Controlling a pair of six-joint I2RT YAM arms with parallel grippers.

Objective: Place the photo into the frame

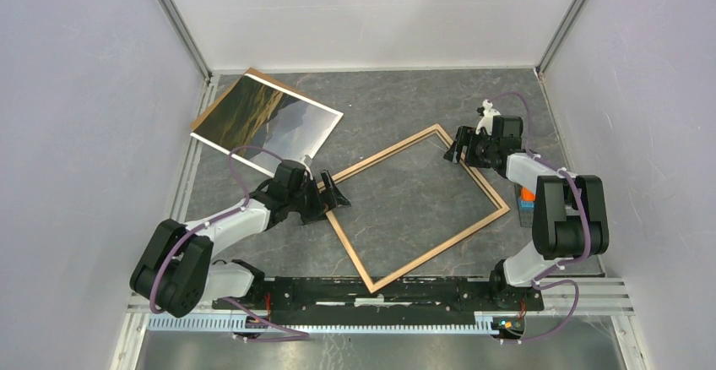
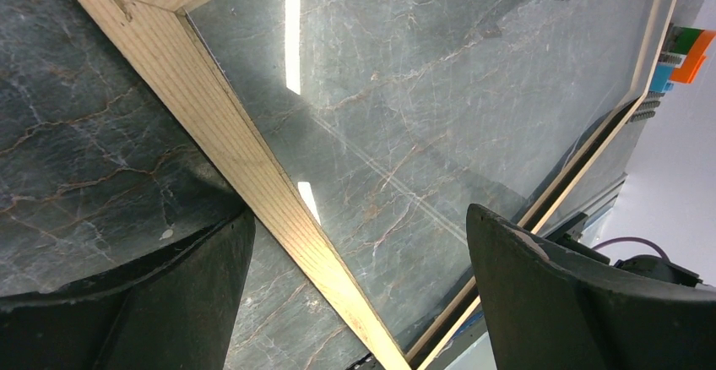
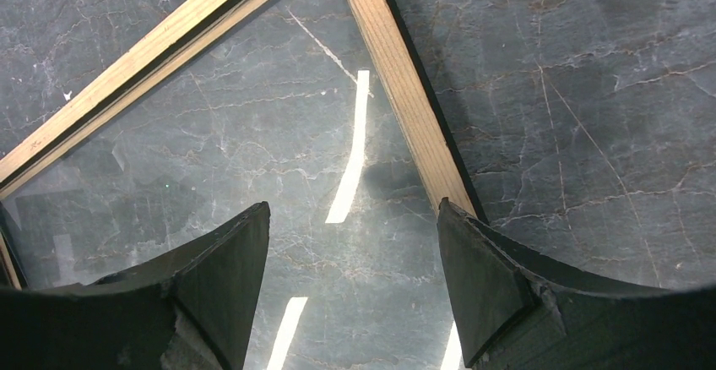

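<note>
The grey marbled desk [image 1: 397,100] carries everything. The frame [image 1: 439,251] fills its middle, lying flat and turned like a diamond, light wood face up. Light strips mirrored inside the rails in both wrist views suggest a pane sits in it. The photo [image 1: 266,121] lies picture side up at the far left, apart from the frame, on a brown backing board [image 1: 255,74] whose edge peeks out on the far side. Nothing is loaded yet, and the step in hand looks like taking hold of the frame at two corners, probably to turn or square it.

The left claw [image 1: 328,194] sits at the frame's left corner, spread wide and empty, and its wrist view shows the rail running between the two fingers [image 2: 169,302]. The right claw [image 1: 458,146] hangs over the far corner, also apart and holding nothing. There the rail meets the tip of one finger while the gap lies mostly over the pane.

To do this well, I would shift the right claw outward until the rail is centred in the gap. Then lower both until the tips reach the desk and close on wood alone, never the pane. Both should pinch and lift together, keeping the frame level, since a thin rail held at one corner can twist or slip
</note>
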